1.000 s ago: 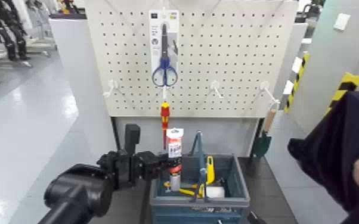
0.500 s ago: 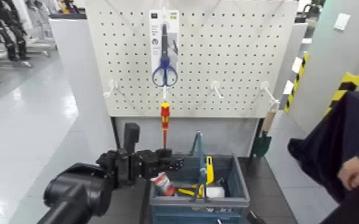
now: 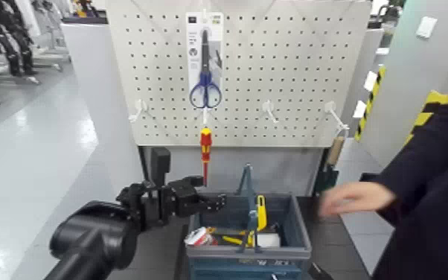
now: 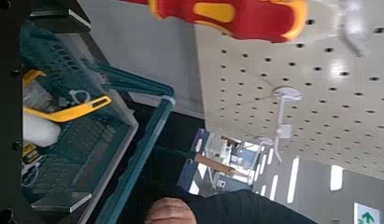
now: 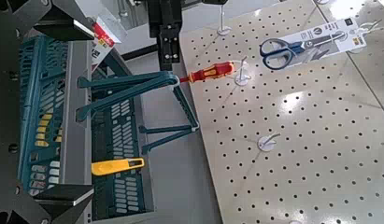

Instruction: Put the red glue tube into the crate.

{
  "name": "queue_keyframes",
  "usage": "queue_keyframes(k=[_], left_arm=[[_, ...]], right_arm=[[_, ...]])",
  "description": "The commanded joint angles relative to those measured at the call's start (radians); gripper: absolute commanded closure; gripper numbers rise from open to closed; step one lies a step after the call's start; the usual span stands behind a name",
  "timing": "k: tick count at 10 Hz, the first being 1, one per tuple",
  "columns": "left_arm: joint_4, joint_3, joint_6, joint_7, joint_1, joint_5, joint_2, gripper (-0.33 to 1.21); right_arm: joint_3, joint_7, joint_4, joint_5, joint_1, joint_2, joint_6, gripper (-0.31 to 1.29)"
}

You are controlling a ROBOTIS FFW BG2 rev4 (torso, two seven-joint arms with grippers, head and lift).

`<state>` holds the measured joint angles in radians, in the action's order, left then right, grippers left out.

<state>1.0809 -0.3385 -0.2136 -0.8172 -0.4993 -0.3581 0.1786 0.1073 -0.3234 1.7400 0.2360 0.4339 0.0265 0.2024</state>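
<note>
Crate point(image 3: 301, 231): matt plastic, rough latticed walls. Screwdriver handle point(image 3: 206, 139): glossy plastic. Dark sleeve point(image 3: 435, 160): matt cloth. Trowel handle point(image 3: 336, 151): wood.

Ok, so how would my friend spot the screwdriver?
Find the big white board full of holes. Near its bottom edge, just below the blue-handled scissors, the screwdriver hangs point down. Only it has a red and yellow handle.

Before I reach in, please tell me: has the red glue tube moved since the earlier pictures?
Yes. It has gone down from the jaws, and now lies at the left side inside the crate.
</note>
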Motion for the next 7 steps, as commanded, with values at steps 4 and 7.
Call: queue_keyframes(k=[4,7], left_arm=[[0.671,0.227,-0.050,0.360,0.516,0.070,-0.019,-0.08],[0.838,0.270,-0.024,0.503,0.725,0.146,-0.053,-0.03]], right_arm=[[-0.018,0.003,0.016,-0.010,0.011,-0.003,-0.015,0.14],[-0.020,0.020,0.029,-0.027,0.023,0.000,0.003,0.14]])
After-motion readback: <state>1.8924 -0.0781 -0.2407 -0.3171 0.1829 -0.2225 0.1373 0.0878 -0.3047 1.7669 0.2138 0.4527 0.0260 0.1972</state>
